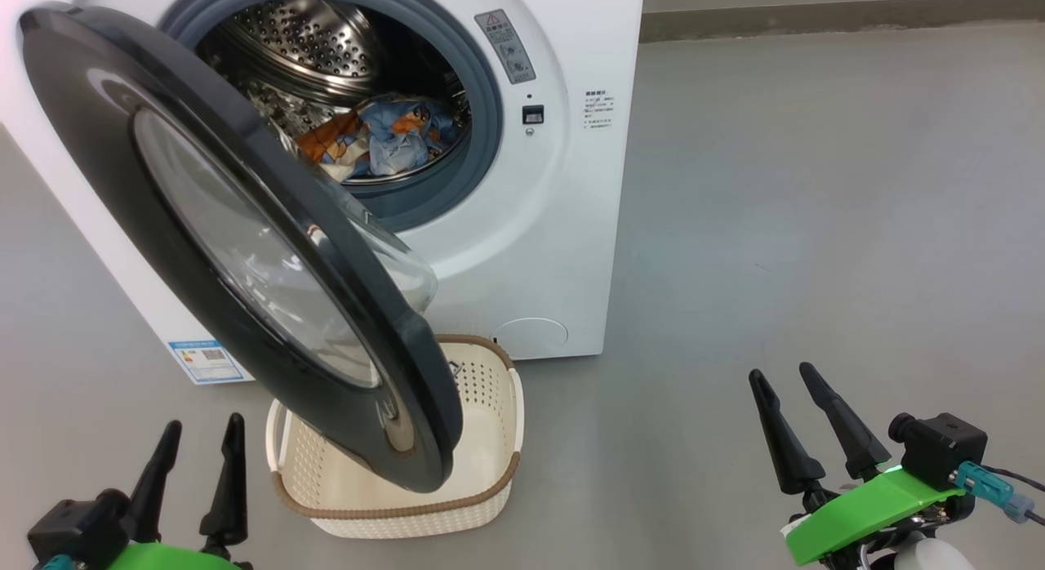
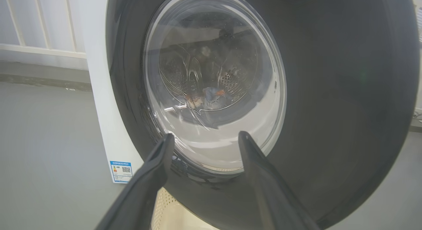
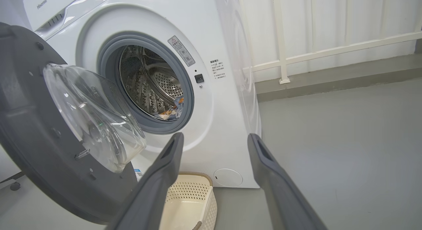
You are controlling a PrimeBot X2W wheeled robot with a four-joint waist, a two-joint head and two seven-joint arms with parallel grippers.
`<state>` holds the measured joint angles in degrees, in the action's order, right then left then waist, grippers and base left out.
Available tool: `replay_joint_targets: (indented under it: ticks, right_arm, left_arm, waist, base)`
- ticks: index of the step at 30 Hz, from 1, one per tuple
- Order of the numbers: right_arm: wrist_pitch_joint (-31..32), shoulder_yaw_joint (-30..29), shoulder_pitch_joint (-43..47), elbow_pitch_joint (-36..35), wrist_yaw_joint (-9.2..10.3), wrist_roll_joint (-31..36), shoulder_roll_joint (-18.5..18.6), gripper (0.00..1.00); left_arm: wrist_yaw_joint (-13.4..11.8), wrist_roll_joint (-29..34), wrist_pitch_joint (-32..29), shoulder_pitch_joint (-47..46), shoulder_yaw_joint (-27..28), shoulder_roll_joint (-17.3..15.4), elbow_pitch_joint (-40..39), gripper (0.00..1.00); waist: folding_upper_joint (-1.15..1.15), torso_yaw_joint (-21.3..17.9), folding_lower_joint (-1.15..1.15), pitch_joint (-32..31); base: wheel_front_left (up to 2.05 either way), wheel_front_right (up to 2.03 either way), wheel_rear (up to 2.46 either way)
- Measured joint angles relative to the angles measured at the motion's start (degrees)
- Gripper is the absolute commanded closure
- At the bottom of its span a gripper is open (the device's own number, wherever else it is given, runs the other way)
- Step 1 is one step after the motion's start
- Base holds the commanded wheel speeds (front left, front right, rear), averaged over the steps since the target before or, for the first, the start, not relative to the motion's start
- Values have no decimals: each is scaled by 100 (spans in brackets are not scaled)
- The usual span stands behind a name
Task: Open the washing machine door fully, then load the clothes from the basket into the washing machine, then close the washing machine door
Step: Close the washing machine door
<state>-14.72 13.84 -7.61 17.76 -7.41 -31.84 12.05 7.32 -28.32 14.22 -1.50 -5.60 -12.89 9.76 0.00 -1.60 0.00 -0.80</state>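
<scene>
Inside the drum (image 1: 318,39) of the washing machine (image 1: 555,186), the clothes (image 1: 380,137) lie in a loose heap low at the front: light blue fabric with orange-brown patches and a paler fold among them. They rest just behind the grey-blue door seal (image 1: 482,104), wholly within the opening, so nothing looks likely to be pinched when the door shuts.

The washing machine door (image 1: 245,251) stands swung out on its left-hand hinge, glossy black rim toward the robot and clear glass bowl (image 1: 400,268) toward the machine. In the head view its lower edge hangs in front of the basket (image 1: 490,407). The basket sits on the floor (image 1: 816,227) just before the machine, under the opening, a handy spot for short lifts into the drum. What shows of its inside is bare, though the door hides part of it. Loading therefore looks done, and closing the door is the step left.

The left tool (image 1: 204,423) hovers low near the door's outer face, its two fingers apart and holding nothing. Its wrist view looks straight at the glass, so this arm seems placed to push the door home. The right tool (image 1: 781,372) hangs well off to the right above the floor, fingers likewise apart and empty, outside the door's swing.
</scene>
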Motion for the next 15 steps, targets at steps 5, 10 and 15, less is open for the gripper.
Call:
replay_joint_targets:
  ticks: [5, 10, 15]
  right_arm:
    - [0, 37, 0, 15, 0, -1, 40, 0]
    - [0, 93, 0, 20, 0, -1, 51, 0]
    - [0, 100, 0, 20, 0, -1, 52, 0]
  left_arm:
    - [1, 87, 0, 1, 76, 167, 18, 0]
    - [1, 147, 0, 2, 102, 210, 35, 0]
    - [1, 147, 1, 3, 100, 237, 54, 0]
  waist:
    - [0, 20, 0, -9]
    - [0, 31, 0, -8]
    - [0, 36, 0, 3]
  base:
    - [0, 0, 0]
    - [0, 0, 0]
    - [0, 0, 0]
